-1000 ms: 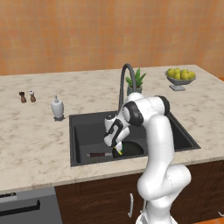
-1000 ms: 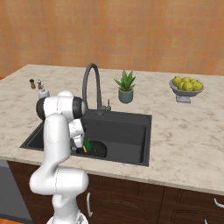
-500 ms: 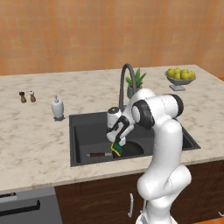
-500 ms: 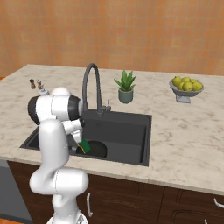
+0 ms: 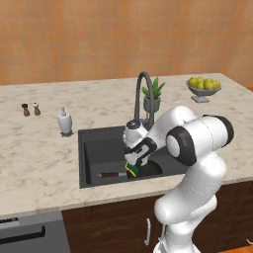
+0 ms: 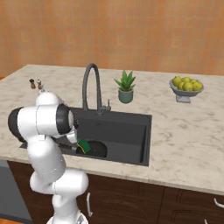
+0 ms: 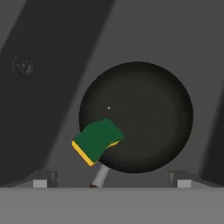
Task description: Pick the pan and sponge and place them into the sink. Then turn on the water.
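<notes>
Lying flat in sink (image 5: 89, 163), pan (image 7: 140, 113), handle (image 7: 99, 176) toward open tool (image 7: 111, 179), sponge (image 7: 97, 141) on rim.

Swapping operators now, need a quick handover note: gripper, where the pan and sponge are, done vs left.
Gripper: open, empty, above the sink.
Pan: on the sink floor, handle toward the sink's left end as the left base view shows it.
Sponge: in the sink, green side up, lying over the pan's rim next to the handle.
Faucet: no water running.
Done: pan and sponge are in the sink.
Left: turn on the water.
</notes>
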